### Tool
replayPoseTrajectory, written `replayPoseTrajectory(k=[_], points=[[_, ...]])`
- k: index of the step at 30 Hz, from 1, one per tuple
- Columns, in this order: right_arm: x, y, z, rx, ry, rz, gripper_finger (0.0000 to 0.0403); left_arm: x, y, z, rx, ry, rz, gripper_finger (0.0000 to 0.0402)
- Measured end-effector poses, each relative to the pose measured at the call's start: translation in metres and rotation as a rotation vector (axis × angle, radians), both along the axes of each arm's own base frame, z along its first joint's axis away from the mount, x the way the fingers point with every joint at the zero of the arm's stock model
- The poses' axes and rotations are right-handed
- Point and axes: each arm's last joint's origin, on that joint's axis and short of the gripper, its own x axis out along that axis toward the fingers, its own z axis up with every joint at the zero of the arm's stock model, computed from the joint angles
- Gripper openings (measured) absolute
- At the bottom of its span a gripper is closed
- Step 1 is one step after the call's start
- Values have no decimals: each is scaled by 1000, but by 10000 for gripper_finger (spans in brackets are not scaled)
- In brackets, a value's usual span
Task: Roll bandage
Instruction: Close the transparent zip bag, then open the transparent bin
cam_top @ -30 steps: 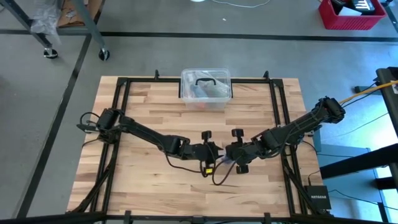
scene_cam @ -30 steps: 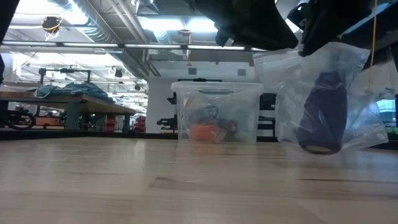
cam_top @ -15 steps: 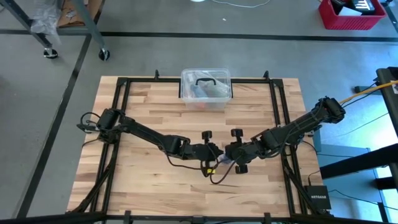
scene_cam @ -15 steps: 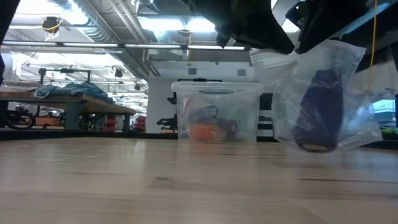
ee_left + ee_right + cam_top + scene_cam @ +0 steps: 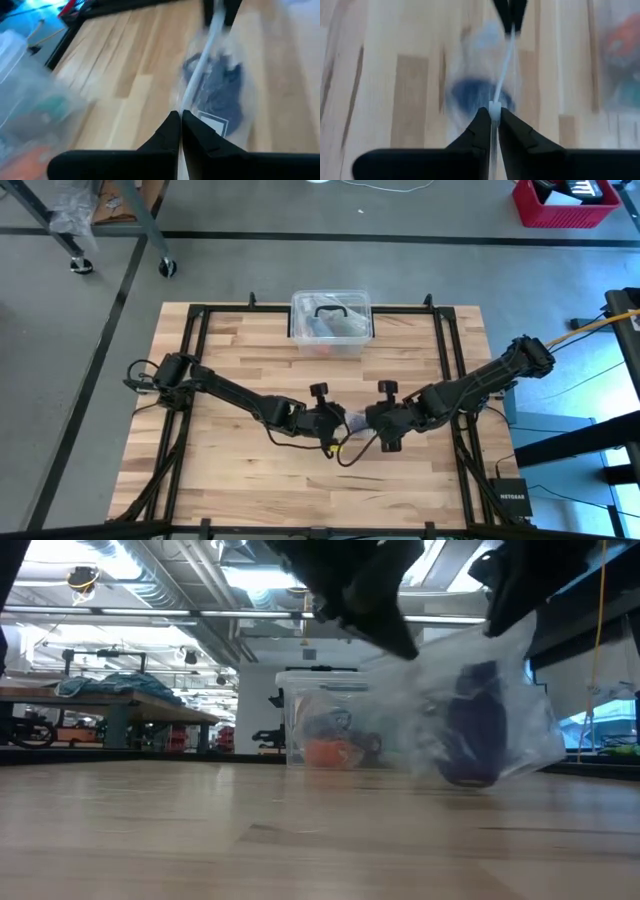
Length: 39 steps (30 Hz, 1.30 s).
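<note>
The dark navy bandage sits bunched inside a clear plastic bag that hangs between my two grippers over the middle of the table. It also shows in the left wrist view and the right wrist view. My left gripper is shut on the bag's top edge at the left. My right gripper is shut on the same edge at the right. A white label shows beside the bandage in the bag. My left gripper pinches the bag's white top edge at its left end between its two fingers, slanting down from the table's left. The bag hangs below the fingers with the bandage in its bottom. I cannot tell whether the bag's bottom touches the table. My right gripper pinches the same top edge at its right end between its two fingers, coming steeply down from the table's right. The edge runs drawn out between the two grippers, and the bag hangs below it.
A clear plastic box with a black handle stands at the table's far edge, behind the bag; it also shows in the low view. Black frame rails run along the table's sides. Bare wood lies to the left and near.
My two grippers have drawn a little apart, the left toward the table's left edge and the right toward the right. The bag's top edge has stretched out between them and tipped, lower at the left. The bag with the bandage has swung toward the left.
</note>
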Motion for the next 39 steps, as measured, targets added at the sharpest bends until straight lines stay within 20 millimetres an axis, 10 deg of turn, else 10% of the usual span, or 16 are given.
replayPoseTrajectory(k=[13,21,32,39], points=[[-2,0,31,-15,13,4,31,-4,-13,12,50,50,-25,10],[-3,-4,12,-112,2,-26,36,-4,-29,37,-2,21,-17,82],[17,-47,-17,-170,-60,-68,191,-53,-10,48,-12,265,163,143],[16,-107,0,-210,-81,-134,259,-93,21,51,69,361,316,143]])
